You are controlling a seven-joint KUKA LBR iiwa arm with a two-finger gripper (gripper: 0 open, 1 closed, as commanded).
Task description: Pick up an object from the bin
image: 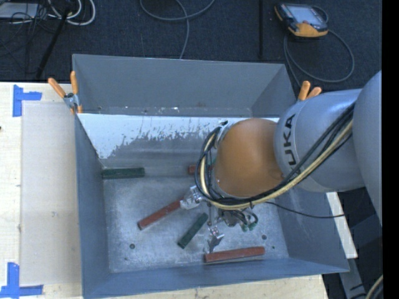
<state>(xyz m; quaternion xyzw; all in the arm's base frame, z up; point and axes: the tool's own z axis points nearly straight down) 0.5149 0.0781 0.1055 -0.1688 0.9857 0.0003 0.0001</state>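
Place: my gripper (216, 234) hung between the middle green stick (192, 230) and the front brown stick (234, 255).
Opening: I couldn't tell.
Care: I had to straddle one crosswise.

A dark green bar (192, 230) lies tilted on the floor of the bin (118, 235), a little front of the middle and just left of the gripper (216, 234). A reddish-brown bar (234, 254) lies flat along the front wall, just beneath the gripper. A second brown bar (159, 215) slants left of the middle, its upper end near the green one. A second green bar (123, 173) rests at the foot of the back wall toward the left corner, well apart from the rest
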